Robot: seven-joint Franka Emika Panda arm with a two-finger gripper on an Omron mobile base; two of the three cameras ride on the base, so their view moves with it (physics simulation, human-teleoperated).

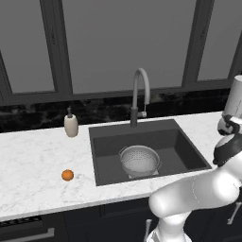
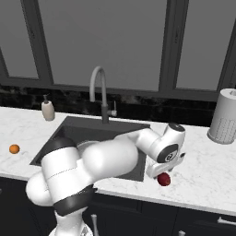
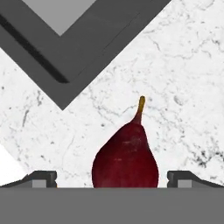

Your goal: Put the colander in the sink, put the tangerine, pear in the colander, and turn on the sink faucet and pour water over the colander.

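Your tool (image 3: 112,178) hangs just over the pear (image 3: 125,159), and that is the relation your next move turns on: in the hand view the red fruit sits squarely between the two fingertips (image 3: 43,177), with bare desk (image 3: 183,78) showing on either side of it, so the tool stands wide apart and clamped on nothing. The pear lies on its side, its long axis running away from the hand, fat end nearest the tool and the tan stem pointing off toward the desk beyond; the fingers therefore flank its broad belly across the short way, which I judge a fair line for closing. You likely need only to come down a little further, though how much gap is left under the tips cannot be told. In the right base view the pear rests on the desk to the right of the sink (image 2: 69,126), near the front edge, with the tool directly above it. The colander (image 1: 140,160) already sits in the sink, under the arch of the faucet (image 1: 140,94), so the carry runs from the pear leftward over the sink's rim. The tangerine (image 1: 67,175) lies on the desk on the far side of the sink, well apart from the tool. No water is running. There is no brand, label or readable writing anywhere; only a small round mark on the arm's wrist joint, too small to make out.
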